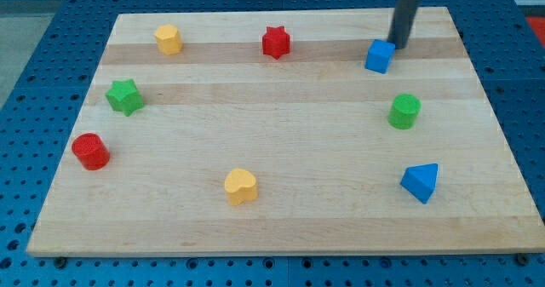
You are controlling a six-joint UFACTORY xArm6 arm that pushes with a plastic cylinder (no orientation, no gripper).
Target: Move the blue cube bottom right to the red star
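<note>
The blue cube (380, 56) sits near the view's top right of the wooden board (281, 134). The red star (276, 43) lies at the top centre, well to the cube's left. My tip (398, 45) is at the cube's upper right corner, touching it or very close to it. The dark rod rises from there out of the view's top.
A yellow hexagon block (169, 39) lies at top left, a green star (125, 96) and a red cylinder (90, 152) at left. A yellow heart (241, 186) is at bottom centre. A green cylinder (404, 111) and a blue triangle (421, 182) are at right.
</note>
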